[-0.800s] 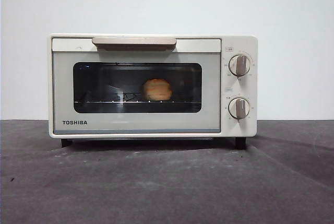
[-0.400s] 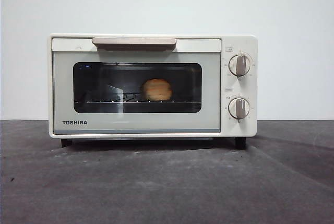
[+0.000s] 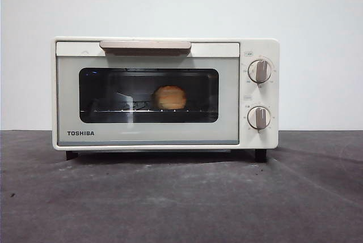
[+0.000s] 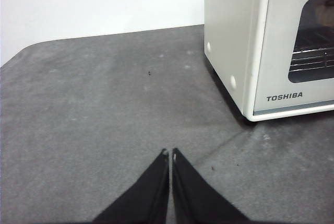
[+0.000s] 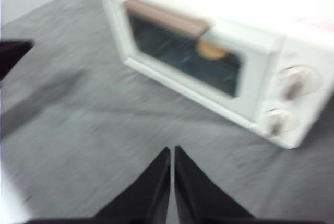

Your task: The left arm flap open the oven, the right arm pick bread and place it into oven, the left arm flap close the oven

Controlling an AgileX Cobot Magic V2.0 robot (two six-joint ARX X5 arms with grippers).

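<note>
Oven (image 3: 165, 93) door shut, bread (image 3: 170, 97) on rack inside — task looks done. Left gripper (image 4: 170, 154) pinched closed, empty, beside the oven's side wall. Right gripper (image 5: 171, 152) closed, empty — out front, view blurred.

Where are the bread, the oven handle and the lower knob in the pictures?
bread (image 3: 171, 97): front view, middle of the loaf, seen behind the glass on the rack.
oven handle (image 3: 146, 45): front view, middle of the beige bar.
lower knob (image 3: 259, 118): front view, centre of the knob.
</note>
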